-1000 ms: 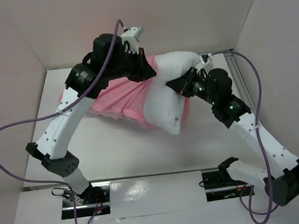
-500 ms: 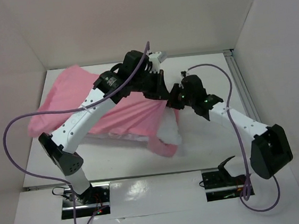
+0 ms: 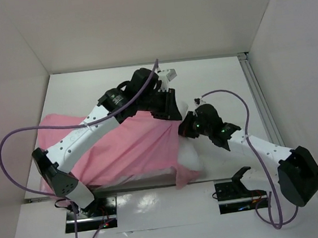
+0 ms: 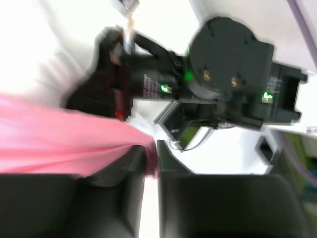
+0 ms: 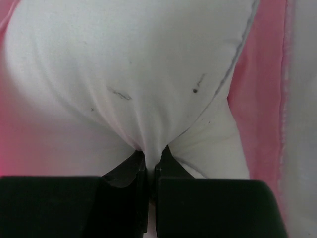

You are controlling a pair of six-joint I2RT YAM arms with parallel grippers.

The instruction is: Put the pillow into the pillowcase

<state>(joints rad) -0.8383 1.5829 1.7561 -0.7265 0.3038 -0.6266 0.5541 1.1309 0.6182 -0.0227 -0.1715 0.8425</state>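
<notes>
Pillow (image 3: 189, 157) mostly buried under the case (image 3: 127, 145), long axis left-right, only its right end poking out. Pinched there by right gripper (image 5: 150, 166), tight on white fabric. Left gripper (image 4: 151, 157) just beside that end, far side, opening at case hem. Probably needs dragging rightward.

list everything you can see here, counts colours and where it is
pillowcase: 1, pink, spread over left and centre of the table, covering most of the pillow
pillow: 1, white, mostly inside the pillowcase, one end showing at its right
table: 1, white, under everything
walls: white, around far and side edges
cables: 2, purple, one looping off each arm
arms: 2, white with black joints, based at near edge
left gripper: 1, black, opening at the pillowcase edge
right gripper: 1, black, pinching the pillow fabric
</notes>
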